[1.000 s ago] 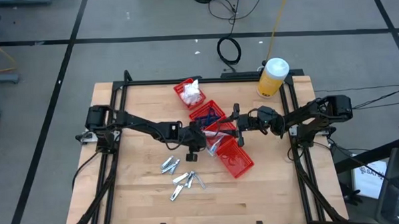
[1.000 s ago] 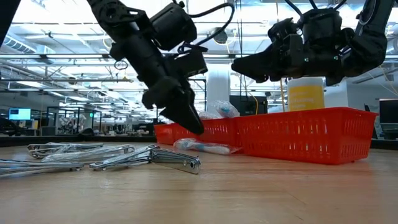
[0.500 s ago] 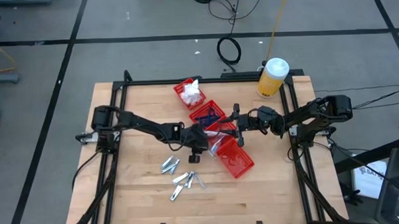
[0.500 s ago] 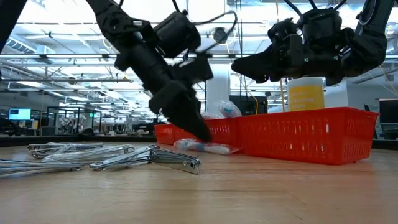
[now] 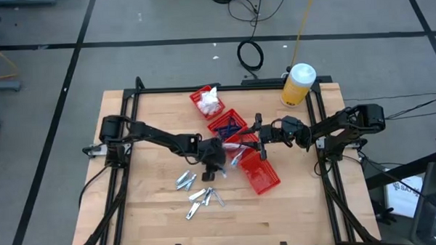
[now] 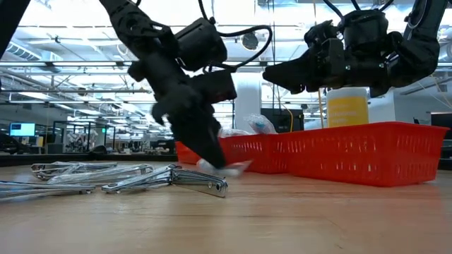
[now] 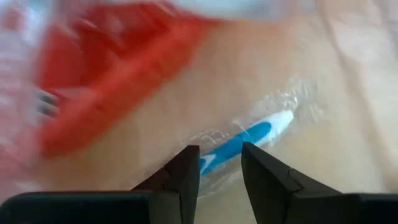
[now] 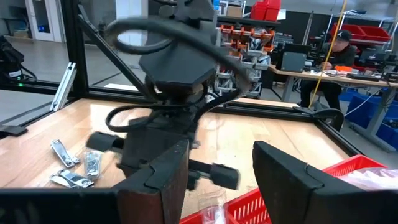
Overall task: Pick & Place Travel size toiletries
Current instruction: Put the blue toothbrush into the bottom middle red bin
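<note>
A clear-wrapped blue and white stick [image 7: 249, 137] is in my left gripper's fingers, just over the wood beside the near red bin [image 5: 260, 175]. My left gripper [image 7: 219, 174] slants down, part open, one finger on each side of the stick's near end; the low view shows the left gripper [image 6: 215, 161] right at the tabletop. My right gripper [image 5: 261, 135] hangs level above the bins, open, with nothing between its fingers. Several silvery pieces [image 5: 198, 192] lie near the table's front. White packets fill the far bin [image 5: 206, 101] and dark blue pieces the middle bin [image 5: 227, 126]. My left gripper holds the wrapped stick, slanting down from the table's left, its fingers [image 7: 186, 177] astride the blue handle's near end [image 7: 214, 160]. The stick moves with the gripper just above the table. I cannot tell whether the fingers grip the stick itself or only its wrapper.
A tall yellow bottle [image 5: 297, 85] with a white cap stands at the far right corner. The three red bins run in a slanting row through the table's middle. A black frame edges the table. Bare wood lies at the near left and near right.
My left gripper has sunk toward the table, tipping steeper and rolling a little, with the wrapped stick now in its fingers. The near red bin has shifted slightly toward the table's right edge. The stick's wrapped end now sits a bit raised.
</note>
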Robot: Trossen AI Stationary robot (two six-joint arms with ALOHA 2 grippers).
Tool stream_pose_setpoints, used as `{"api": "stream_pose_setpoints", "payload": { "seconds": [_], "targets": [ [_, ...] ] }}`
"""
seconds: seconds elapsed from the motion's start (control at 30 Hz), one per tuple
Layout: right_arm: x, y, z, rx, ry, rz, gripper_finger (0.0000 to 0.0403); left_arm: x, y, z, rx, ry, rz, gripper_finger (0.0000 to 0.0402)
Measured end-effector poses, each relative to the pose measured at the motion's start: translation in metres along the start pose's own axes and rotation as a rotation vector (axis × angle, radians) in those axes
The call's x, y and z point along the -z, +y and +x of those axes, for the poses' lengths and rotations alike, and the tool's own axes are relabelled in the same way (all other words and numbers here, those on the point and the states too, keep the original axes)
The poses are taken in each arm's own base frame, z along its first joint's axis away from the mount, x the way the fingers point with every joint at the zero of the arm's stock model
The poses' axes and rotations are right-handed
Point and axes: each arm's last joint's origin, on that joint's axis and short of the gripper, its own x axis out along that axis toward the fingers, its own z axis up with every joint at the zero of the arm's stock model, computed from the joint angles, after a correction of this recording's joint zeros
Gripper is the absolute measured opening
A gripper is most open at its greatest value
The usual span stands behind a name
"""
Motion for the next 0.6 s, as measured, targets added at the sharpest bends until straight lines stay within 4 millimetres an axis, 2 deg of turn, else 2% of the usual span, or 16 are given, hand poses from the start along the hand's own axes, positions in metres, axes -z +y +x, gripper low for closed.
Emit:
{"api": "stream_pose_setpoints", "payload": {
  "seconds": [0.13, 0.27, 0.47, 0.6],
  "targets": [
    [0.0, 0.0, 0.0, 0.0, -0.001, 0.0, 0.0167, 0.009, -0.007, -0.002, 0.069, 0.099, -0.03, 0.012],
    [0.0, 0.0, 0.0, -0.002, -0.001, 0.0, 0.0167, 0.018, -0.014, -0.015, 0.082, 0.221, -0.06, 0.012],
    [0.0, 0.0, 0.0, -0.002, -0.002, -0.002, 0.0167, 0.029, -0.022, -0.052, -0.052, 0.386, -0.142, 0.012],
    [0.0, 0.0, 0.0, -0.003, -0.003, -0.003, 0.0167, 0.024, -0.031, -0.086, -0.22, 0.35, -0.138, 0.012]
  ]
}}
